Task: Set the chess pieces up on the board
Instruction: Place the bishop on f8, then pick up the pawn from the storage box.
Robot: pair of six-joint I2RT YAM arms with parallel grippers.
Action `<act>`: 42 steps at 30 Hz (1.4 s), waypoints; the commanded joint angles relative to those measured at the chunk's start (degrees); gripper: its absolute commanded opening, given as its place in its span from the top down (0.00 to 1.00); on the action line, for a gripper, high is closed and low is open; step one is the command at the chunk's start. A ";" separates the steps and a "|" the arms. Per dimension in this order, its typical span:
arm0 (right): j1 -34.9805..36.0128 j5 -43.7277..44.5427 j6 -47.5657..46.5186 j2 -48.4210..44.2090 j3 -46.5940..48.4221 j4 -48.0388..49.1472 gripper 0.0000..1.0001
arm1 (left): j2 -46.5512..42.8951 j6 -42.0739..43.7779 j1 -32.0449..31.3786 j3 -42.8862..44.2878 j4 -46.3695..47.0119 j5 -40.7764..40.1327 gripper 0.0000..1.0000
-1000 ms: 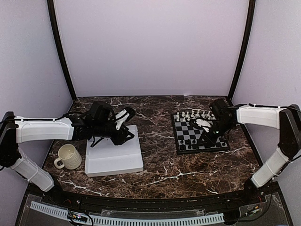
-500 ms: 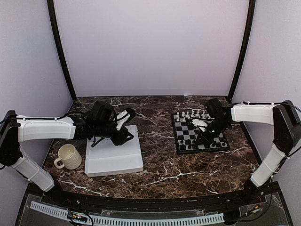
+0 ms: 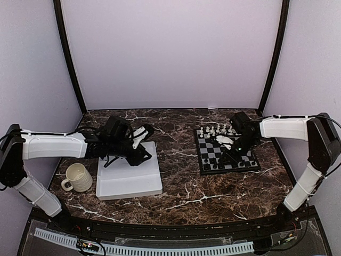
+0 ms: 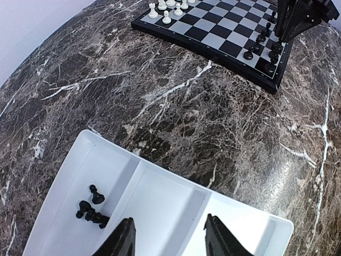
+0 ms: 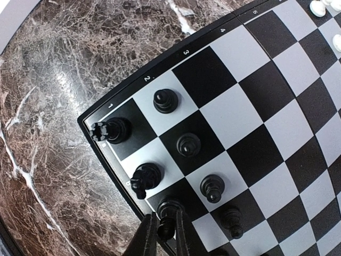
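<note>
The board [image 3: 213,152] lies at the right, with white chess pieces [image 3: 217,129] along its far row and black ones [image 3: 224,164] along its near rows. My right gripper [image 5: 166,226] hangs low over the board's near corner. Its fingers [image 5: 147,234] are parted only a little, flanking the head of a black piece [image 5: 171,206] that stands on an edge square. A rook [image 5: 112,130], a knight [image 5: 145,177] and pawns [image 5: 188,144] stand close by. My left gripper [image 4: 170,237] is open over the white tray [image 4: 176,202], empty. A few black pieces [image 4: 90,209] lie in the tray's far compartment.
A cream mug [image 3: 78,177] stands left of the white tray [image 3: 128,184] on the dark marble table. The tray has divider walls [image 4: 130,186] between its compartments. Bare marble lies between tray and board [image 4: 224,37].
My right gripper has slid a little left along the board's near rows and its fingers have eased slightly apart around the black piece. The left arm has barely moved.
</note>
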 commanded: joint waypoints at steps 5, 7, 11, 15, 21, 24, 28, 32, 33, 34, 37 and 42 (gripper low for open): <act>0.56 0.78 1.30 -1.03 1.83 -0.24 0.75 | 0.38 -0.81 0.28 2.17 -1.24 -2.11 0.53; 0.56 0.49 0.64 -2.33 3.01 -2.85 0.74 | 0.71 -2.63 0.54 2.66 -2.28 -7.09 0.53; -0.10 -0.64 -0.82 -7.27 4.86 -7.73 0.72 | 2.82 -7.56 2.39 6.36 -8.95 -15.65 0.53; -0.90 0.21 -0.71 -9.55 5.39 -8.93 0.72 | 8.45 -13.78 7.20 11.95 -17.39 -12.84 0.56; -1.59 0.94 -1.00 -9.59 4.21 -8.30 0.72 | 17.05 -15.53 10.66 20.45 -25.14 -9.32 0.59; -1.67 0.49 -0.89 -9.30 3.63 -7.53 0.72 | 19.11 -19.57 11.05 22.66 -25.58 -7.45 0.60; -1.79 0.73 -0.97 -8.91 3.39 -7.17 0.72 | 21.61 -22.35 11.04 24.91 -24.51 -2.53 0.66; -1.80 0.61 -1.04 -9.13 3.01 -6.80 0.71 | 24.15 -22.63 11.04 27.30 -24.28 0.77 0.73; -1.88 0.58 -1.06 -9.15 2.76 -6.79 0.71 | 25.04 -22.39 11.06 27.99 -24.33 1.05 0.73; -1.90 0.61 -1.06 -9.18 2.60 -6.61 0.72 | 25.57 -22.23 11.05 28.40 -24.53 1.57 0.73; -1.89 0.36 -0.98 -9.33 2.00 -6.33 0.72 | 28.25 -21.93 11.04 30.79 -27.35 1.91 0.74; -1.99 0.35 -0.85 -9.96 1.28 -6.12 0.72 | 30.03 -22.07 11.04 32.03 -29.75 0.13 0.72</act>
